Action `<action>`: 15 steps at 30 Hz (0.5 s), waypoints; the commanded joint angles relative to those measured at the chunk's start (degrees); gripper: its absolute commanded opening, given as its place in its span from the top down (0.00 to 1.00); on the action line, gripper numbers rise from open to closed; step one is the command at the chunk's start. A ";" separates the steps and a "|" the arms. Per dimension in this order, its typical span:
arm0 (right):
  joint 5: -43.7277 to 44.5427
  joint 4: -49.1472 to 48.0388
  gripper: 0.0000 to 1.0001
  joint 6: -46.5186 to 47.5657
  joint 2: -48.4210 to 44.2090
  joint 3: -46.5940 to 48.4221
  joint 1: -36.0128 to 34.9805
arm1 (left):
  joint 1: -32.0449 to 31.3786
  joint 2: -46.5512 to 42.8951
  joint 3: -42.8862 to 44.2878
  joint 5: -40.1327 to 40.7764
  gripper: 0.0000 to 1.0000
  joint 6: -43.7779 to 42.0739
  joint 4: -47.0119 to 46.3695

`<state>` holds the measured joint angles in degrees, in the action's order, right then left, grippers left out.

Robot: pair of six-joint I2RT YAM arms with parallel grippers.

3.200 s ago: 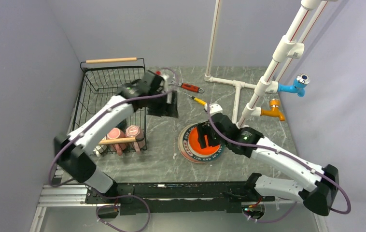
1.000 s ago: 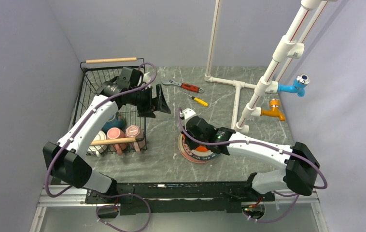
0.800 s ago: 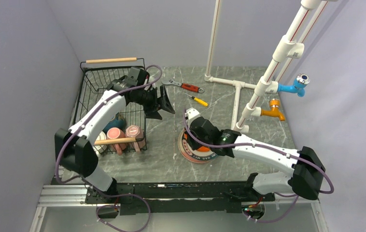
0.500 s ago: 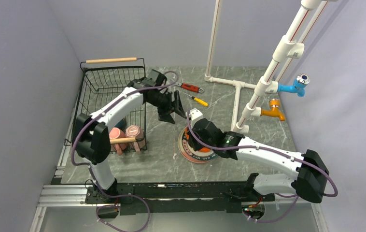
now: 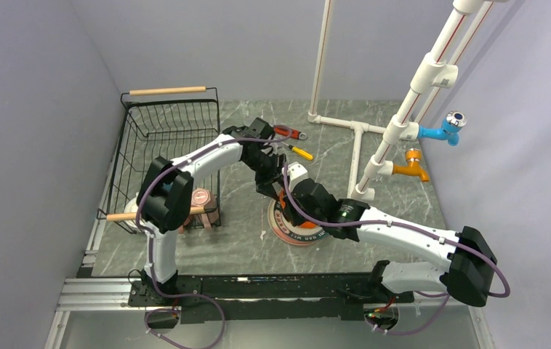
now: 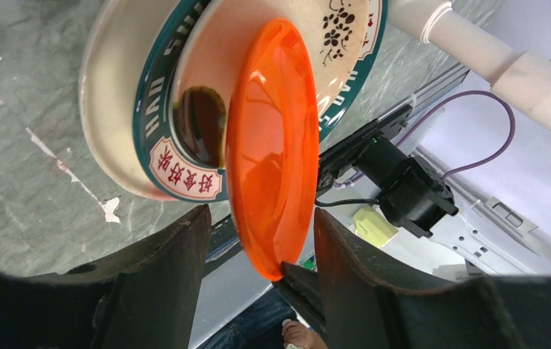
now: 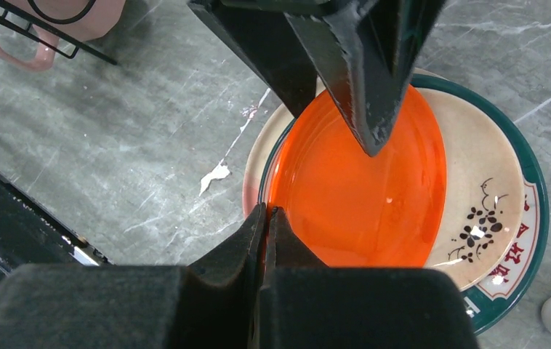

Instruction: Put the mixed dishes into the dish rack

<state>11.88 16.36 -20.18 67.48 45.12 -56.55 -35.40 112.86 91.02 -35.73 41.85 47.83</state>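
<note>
— Looking at the grey marbled table (image 5: 243, 236), where are the dishes?
— Three plates are stacked near its middle. The orange-red plate (image 7: 363, 189) sits on the larger lettered-rim plate (image 7: 509, 211), which lies on a pale plate to the right of the dish rack (image 5: 123, 145), apart from it.
— Is the orange-red plate lying flat?
— No. It is tilted: one edge rests on the lettered-rim plate, and the opposite edge is raised off it.
— What holds it up?
— The right gripper (image 7: 267, 212). Its jaws are clenched tight on the raised rim, as the right wrist view shows.
— And the left gripper (image 6: 262, 218)?
— It reaches in from the rack side. Its two dark fingers (image 6: 160, 280) straddle the plate's edge, one on each face, with a gap on both sides. The jaws are released, gripping nothing.
— What is in the dish rack?
— It is a black wire basket with wooden rod handles (image 5: 167, 91) at its far and near ends. A pink mug (image 5: 201, 198) sits at its near right corner; the left arm (image 5: 165, 200) hides what is beside it.
— Anything else on the table?
— A red-handled wrench (image 5: 288, 132) and a yellow-handled screwdriver (image 5: 301, 152) lie behind the plates, near the white pipe frame (image 5: 360, 134).
</note>
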 commanded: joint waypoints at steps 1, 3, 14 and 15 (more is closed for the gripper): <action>1.48 -3.01 1.00 -0.83 -1.10 0.18 0.24 | -2.15 2.07 3.90 -1.04 0.43 0.27 -0.20; 1.55 -2.98 1.00 -0.82 -0.97 0.06 0.22 | -2.52 2.99 4.43 -1.29 0.51 0.21 -0.22; 2.67 -0.84 1.00 0.08 0.17 2.35 0.11 | -2.66 3.03 9.37 3.28 1.00 -3.88 4.90; 2.84 -0.57 1.00 0.25 0.02 2.67 0.11 | -2.64 3.06 9.84 3.45 1.00 -4.01 5.26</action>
<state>13.47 16.16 -20.47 67.57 45.32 -56.45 -37.74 116.88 96.68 -32.29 39.59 51.29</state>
